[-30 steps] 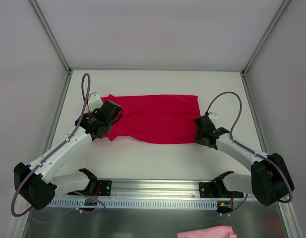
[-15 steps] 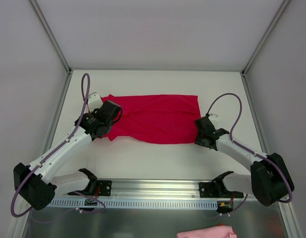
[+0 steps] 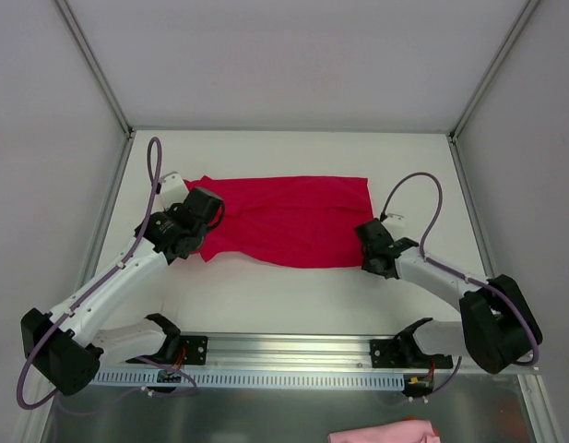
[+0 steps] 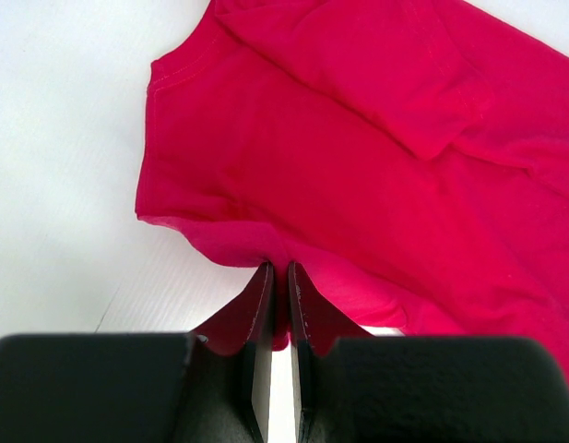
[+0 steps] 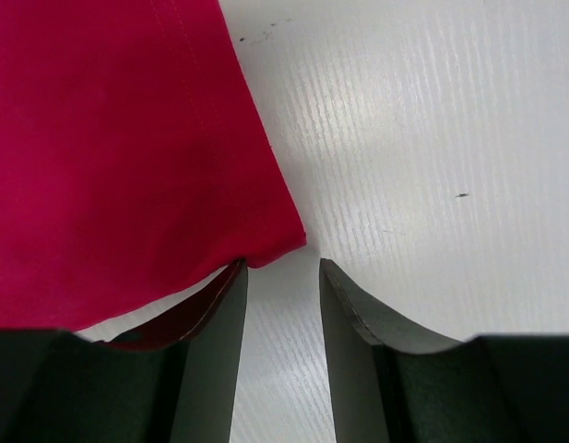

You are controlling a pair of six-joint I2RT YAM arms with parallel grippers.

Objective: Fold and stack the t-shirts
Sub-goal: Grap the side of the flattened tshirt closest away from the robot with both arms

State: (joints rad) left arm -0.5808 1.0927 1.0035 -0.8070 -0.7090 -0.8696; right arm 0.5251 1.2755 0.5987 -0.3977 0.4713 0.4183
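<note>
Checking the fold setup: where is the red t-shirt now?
In the top view the red t-shirt lies spread across the middle of the table, its left edge pinched by the left gripper, its near right corner at the right gripper.

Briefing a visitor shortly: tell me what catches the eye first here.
A crimson t-shirt lies spread across the middle of the white table. The left gripper pinches its near left edge, while the right gripper stands open at the near right corner. A pink cloth peeks in at the bottom edge.
</note>
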